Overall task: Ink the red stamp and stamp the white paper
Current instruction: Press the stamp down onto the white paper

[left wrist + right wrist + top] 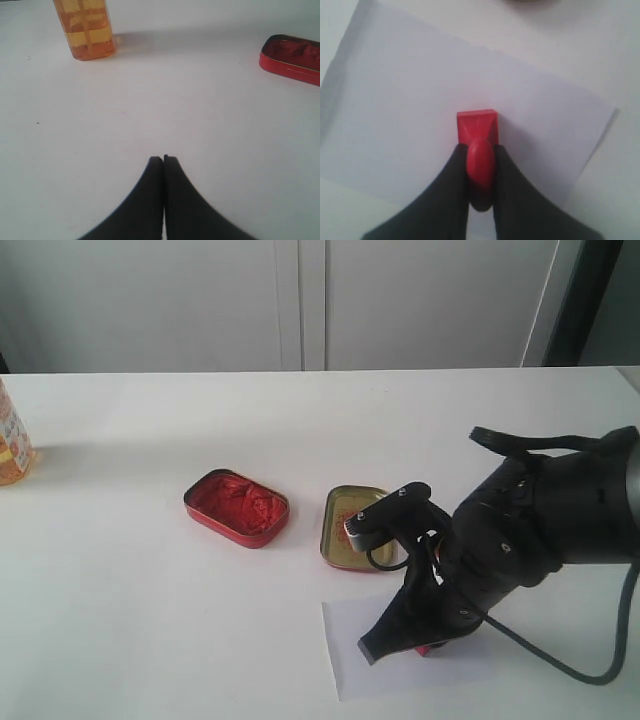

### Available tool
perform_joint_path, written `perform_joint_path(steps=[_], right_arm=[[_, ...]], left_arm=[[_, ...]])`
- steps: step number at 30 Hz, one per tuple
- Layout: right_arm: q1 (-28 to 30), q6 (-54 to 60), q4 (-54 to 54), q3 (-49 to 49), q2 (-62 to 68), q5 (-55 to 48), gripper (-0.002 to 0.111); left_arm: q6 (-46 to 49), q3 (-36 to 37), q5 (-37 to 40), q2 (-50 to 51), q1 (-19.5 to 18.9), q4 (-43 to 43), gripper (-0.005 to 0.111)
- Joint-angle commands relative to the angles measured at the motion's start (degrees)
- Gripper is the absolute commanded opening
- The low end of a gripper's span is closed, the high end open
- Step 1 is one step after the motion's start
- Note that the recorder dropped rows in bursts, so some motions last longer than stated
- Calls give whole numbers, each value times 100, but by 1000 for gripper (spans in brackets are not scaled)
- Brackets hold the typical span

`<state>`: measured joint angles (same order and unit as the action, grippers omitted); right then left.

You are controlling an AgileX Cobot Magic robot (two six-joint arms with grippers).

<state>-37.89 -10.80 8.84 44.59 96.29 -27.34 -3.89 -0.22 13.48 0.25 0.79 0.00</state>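
My right claw (480,149) is clamped on the red stamp (477,124), over the white paper (405,95); I'd press straight down, flat, no sliding.

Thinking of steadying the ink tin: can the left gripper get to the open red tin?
Probably yes: only bare table lies between the left gripper and the red tin; the orange bottle stands aside.

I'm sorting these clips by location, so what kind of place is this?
Probably a lab or office test bench, not a home: a bare white table, plain white cabinet doors behind it, and a black robot arm whose right gripper holds the red stamp over the white paper.
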Motion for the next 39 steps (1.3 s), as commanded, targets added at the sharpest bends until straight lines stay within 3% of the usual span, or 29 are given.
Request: perform_joint_path(steps=[1,28,39], right_arm=[[27,21,2,-138,578,-147,0],[27,32,2,-402,924,-318,0],[27,9,2,-402,351,-244,0]], left_arm=[[-14,22,-15,-25,-3,0,0],[-14,22,-15,-25,-3,0,0],[-14,22,-15,-25,-3,0,0]])
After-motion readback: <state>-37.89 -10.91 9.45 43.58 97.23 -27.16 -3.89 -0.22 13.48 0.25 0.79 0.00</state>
